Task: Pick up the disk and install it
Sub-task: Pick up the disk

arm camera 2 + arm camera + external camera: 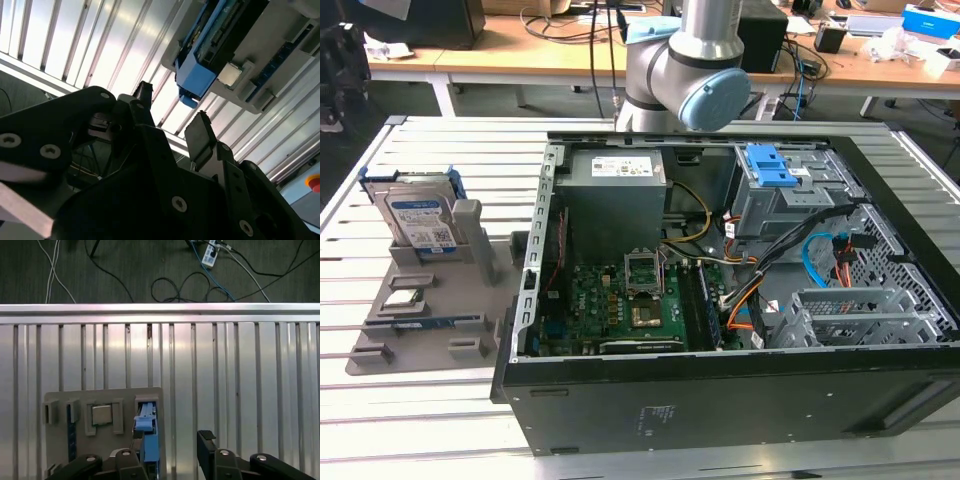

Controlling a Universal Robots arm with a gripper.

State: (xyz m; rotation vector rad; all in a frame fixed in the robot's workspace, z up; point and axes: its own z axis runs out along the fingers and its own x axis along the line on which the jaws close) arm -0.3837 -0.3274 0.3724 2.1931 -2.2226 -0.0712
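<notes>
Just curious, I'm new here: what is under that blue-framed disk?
The disk stands on edge in a slot of a grey holder on the slatted table. The slot hides its bottom edge.

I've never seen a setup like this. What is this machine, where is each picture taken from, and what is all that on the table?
The grey arm with blue caps is a robot arm. Its job is to fit a disk into the open computer. The exterior view comes from a camera standing off the arm, looking over the slatted metal table. The two wrist views come from cameras riding on the arm, so they show its gripper, the dark two-fingered part that grasps things. On the exterior view's left, a grey holder carries the disk, standing upright in its blue frame, and a small square chip lying flat. The gripper is open and holds nothing; the disk sits in the holder, not gripped.
</notes>
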